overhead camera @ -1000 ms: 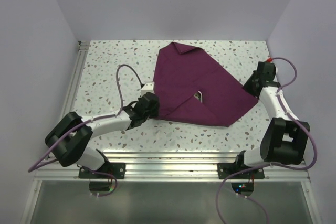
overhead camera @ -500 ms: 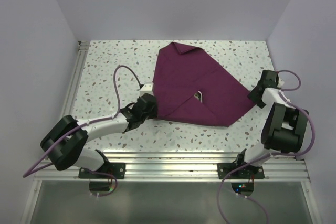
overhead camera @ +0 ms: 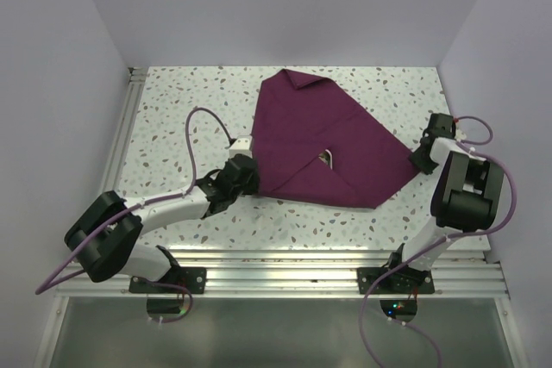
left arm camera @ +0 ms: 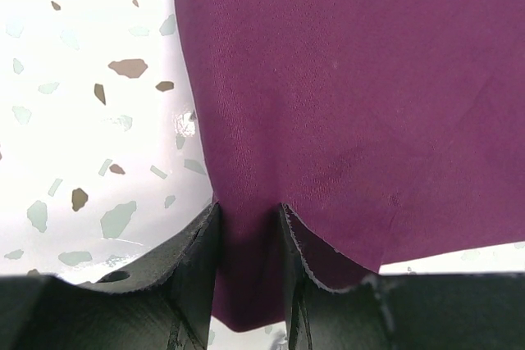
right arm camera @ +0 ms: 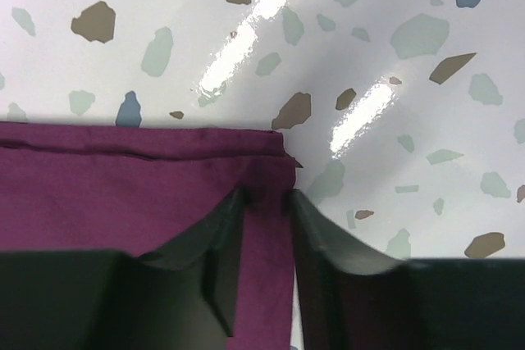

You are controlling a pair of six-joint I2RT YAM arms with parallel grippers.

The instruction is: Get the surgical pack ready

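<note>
On speckled table [overhead camera: 172,118], folded plum drape [overhead camera: 319,140]

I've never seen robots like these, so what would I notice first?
A big plum cloth lies folded in the middle of a speckled table. The left arm has its jaws part open over the cloth's near left edge. The right arm has its jaws pinching the cloth's right corner.
</note>
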